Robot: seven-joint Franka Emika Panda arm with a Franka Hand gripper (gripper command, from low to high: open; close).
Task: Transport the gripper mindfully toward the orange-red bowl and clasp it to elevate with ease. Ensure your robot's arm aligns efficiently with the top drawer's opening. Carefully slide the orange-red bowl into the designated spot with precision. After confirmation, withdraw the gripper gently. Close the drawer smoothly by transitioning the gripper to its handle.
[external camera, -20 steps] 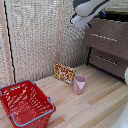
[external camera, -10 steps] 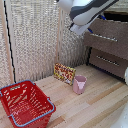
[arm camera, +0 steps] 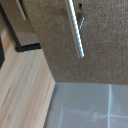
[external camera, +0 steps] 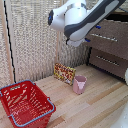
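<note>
The arm [external camera: 82,20] fills the upper centre of the exterior view, with the gripper open. The bowl appears in neither view. The wrist view shows a handle [arm camera: 76,27] on a drawer front [arm camera: 75,50]. Risk: misalignment could make the fingers strike the front.

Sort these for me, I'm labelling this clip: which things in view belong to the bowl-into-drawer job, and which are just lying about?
Job: robot's arm; drawer front; handle. No orange-red bowl in view.
Lying about: red basket; pink cup; patterned packet.
</note>
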